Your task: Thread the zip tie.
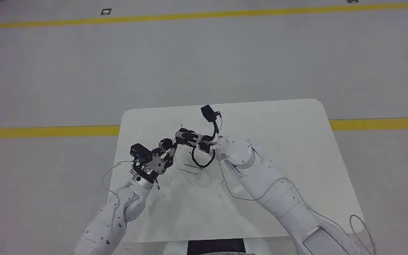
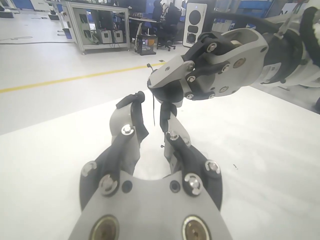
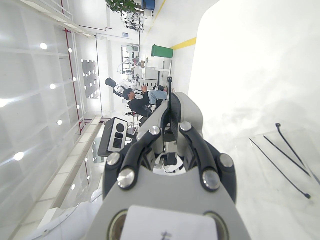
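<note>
A thin black zip tie (image 2: pixel 153 106) hangs upright in my right gripper (image 2: pixel 161 93), which is shut on its upper part, the head poking out above the fingers. The tail hangs down between the open fingers of my left gripper (image 2: pixel 150 106), touching neither pad. In the right wrist view the zip tie (image 3: pixel 170 93) runs along the shut fingers of the right gripper (image 3: pixel 172 98), head past the tips. From above, the left gripper (image 1: pixel 167 153) and the right gripper (image 1: pixel 183 136) meet tip to tip over the left part of the white table (image 1: pixel 287 127).
Several spare black zip ties (image 3: pixel 285 151) lie flat on the table beside the right arm, seen from above as thin lines (image 1: pixel 189 169) just in front of the grippers. The table's left edge (image 1: pixel 122 137) is close to the left arm.
</note>
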Robot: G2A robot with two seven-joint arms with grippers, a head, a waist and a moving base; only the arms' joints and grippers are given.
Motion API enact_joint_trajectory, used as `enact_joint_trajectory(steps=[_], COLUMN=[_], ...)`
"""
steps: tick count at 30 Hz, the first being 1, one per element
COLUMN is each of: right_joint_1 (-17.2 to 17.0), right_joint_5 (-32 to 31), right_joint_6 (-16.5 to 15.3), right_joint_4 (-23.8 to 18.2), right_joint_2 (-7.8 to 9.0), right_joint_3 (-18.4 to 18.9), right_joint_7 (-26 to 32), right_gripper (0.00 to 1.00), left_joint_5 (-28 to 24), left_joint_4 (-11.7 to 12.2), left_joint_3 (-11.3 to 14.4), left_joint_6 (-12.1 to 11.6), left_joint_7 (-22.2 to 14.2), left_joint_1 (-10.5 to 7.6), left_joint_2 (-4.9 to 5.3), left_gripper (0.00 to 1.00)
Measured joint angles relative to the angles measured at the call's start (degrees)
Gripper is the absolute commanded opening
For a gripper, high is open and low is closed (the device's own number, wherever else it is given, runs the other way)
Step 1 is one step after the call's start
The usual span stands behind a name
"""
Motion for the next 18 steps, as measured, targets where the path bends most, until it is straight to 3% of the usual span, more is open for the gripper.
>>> enact_joint_trajectory(steps=[8,18], right_joint_1=[0.12,0.27], right_joint_5=[-0.13,-0.21], right_joint_6=[-0.17,-0.46], right_joint_4=[0.27,0.55], right_joint_2=[-0.01,-0.02], right_joint_3=[-0.28,-0.53], right_joint_7=[0.26,0.55], right_gripper=[0.00,0.00], left_joint_5=[-0.05,-0.08], left_joint_4=[0.12,0.41], left_joint_3=[0.02,0.06], left_joint_6=[-0.24,-0.23], left_joint_7=[-0.06,-0.13], left_joint_1=[-0.08,-0.19], left_joint_2=[-0.10,-0.25], left_gripper=[0.00,0.00])
